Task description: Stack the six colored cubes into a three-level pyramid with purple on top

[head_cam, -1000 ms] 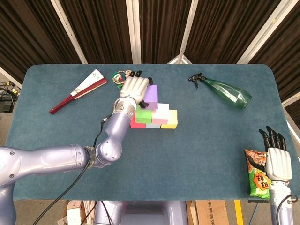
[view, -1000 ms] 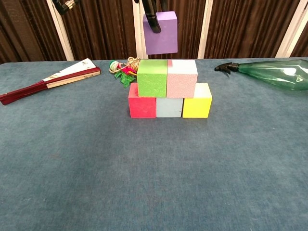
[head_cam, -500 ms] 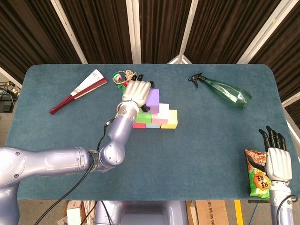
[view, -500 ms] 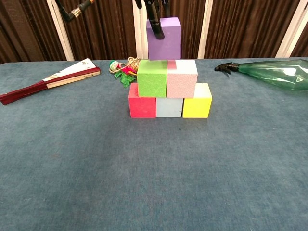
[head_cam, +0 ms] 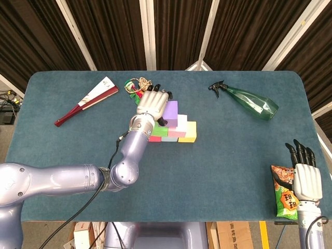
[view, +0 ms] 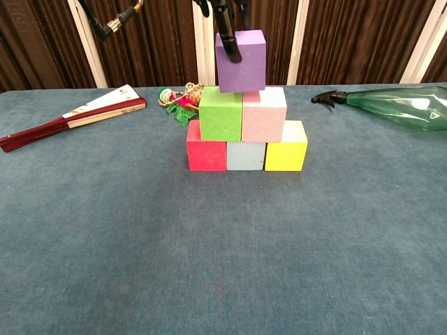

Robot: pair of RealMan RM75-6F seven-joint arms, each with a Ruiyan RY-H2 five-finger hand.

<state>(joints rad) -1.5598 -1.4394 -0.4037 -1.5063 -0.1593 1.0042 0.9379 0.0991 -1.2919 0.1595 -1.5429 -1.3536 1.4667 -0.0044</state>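
- The left robot hand point(head_cam: 152, 102) is grasping the purple cube point(view: 242, 61); a dark finger point(view: 228, 38) lies on the front face of this cube.
- The purple cube is held just above the stack, above the seam between the green cube point(view: 221, 114) and the pink cube point(view: 264, 114). It looks a little tilted.
- Under these two stand the red cube point(view: 207, 154), the grey-blue cube point(view: 245, 155) and the yellow cube point(view: 286, 154), side by side on the table point(view: 223, 265).
- The right robot hand point(head_cam: 307, 179) is released, with fingers straight, at the near right table edge, touching a snack bag point(head_cam: 284, 198).
- A folded fan point(head_cam: 87, 100) lies on the far left, a green spray bottle point(head_cam: 246, 101) on the far right.
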